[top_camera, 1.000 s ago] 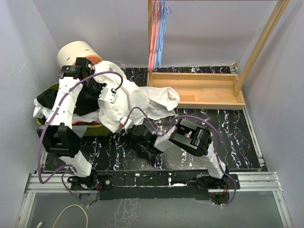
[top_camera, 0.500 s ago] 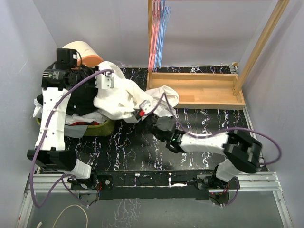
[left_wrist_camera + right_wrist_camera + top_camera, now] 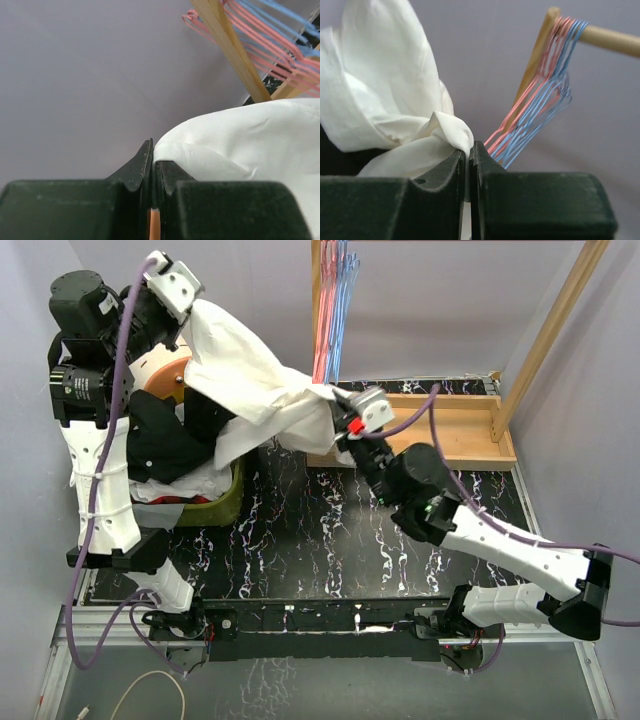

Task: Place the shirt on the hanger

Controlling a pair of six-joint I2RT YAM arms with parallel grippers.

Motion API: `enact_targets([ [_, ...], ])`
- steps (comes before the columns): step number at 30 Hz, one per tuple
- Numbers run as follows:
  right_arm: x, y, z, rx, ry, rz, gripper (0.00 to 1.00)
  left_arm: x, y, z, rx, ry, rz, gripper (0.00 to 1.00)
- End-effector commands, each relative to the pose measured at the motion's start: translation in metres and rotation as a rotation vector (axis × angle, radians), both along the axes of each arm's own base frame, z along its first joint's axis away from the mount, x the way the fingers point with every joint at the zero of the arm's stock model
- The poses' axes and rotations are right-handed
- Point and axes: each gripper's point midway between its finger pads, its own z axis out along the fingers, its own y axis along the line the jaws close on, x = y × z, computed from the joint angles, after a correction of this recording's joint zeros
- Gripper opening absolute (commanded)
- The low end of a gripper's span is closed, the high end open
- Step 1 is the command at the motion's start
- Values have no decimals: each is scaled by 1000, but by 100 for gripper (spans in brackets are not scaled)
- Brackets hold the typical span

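The white shirt hangs stretched in the air between my two grippers, its lower folds trailing toward the basket. My left gripper is high at the upper left, shut on one edge of the shirt; in the left wrist view its jaws are pressed together on the cloth. Beside the wooden rack, my right gripper is shut on another fold of the shirt, with the cloth bunched over its fingertips. The light-blue hanger hangs among others on the rack rail, just behind the right gripper.
Pink wire hangers hang beside the blue ones on the wooden rack. A green basket at the left holds a black garment and other cloth. A peach round object stands behind it. Grey walls close in on each side.
Both arms rose and pulled the shirt up out of the basket. The left gripper went high to the upper left; the right gripper shut on the shirt and moved up toward the rack.
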Motion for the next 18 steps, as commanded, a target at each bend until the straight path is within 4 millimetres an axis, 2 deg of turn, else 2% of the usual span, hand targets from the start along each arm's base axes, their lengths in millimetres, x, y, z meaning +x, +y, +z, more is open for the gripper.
enact_targets([
  [1, -20, -47, 111, 76, -144, -68, 8, -33, -15, 52, -321, 4, -20, 0],
  [5, -44, -69, 170, 147, -237, -21, 8, -70, -26, 109, -470, -121, -137, 0],
  [8, -55, -80, 198, 158, -287, -11, 8, -84, -29, 144, -557, -189, -192, 0],
  [9, -57, -82, 203, 160, -292, -11, 8, -84, -30, 150, -571, -204, -205, 0],
  [11, -59, -84, 206, 174, -284, -2, 8, -75, -34, 143, -591, -167, -220, 0],
  [12, -58, -84, 201, 176, -269, 2, 8, -67, -38, 131, -601, -110, -227, 0],
  [14, -55, -84, 175, 179, -209, 6, 8, -44, -50, 87, -621, 79, -234, 0],
  [15, -55, -85, 158, 183, -176, 10, 8, -30, -59, 53, -617, 199, -231, 0],
  [16, -53, -84, 135, 193, -134, 18, 8, -25, -77, 19, -590, 308, -235, 0],
  [17, -53, -86, 113, 214, -98, 25, 8, -14, -86, -22, -545, 400, -190, 0],
  [18, -54, -86, 88, 235, -59, 40, 8, -14, -112, -69, -476, 506, -175, 0],
])
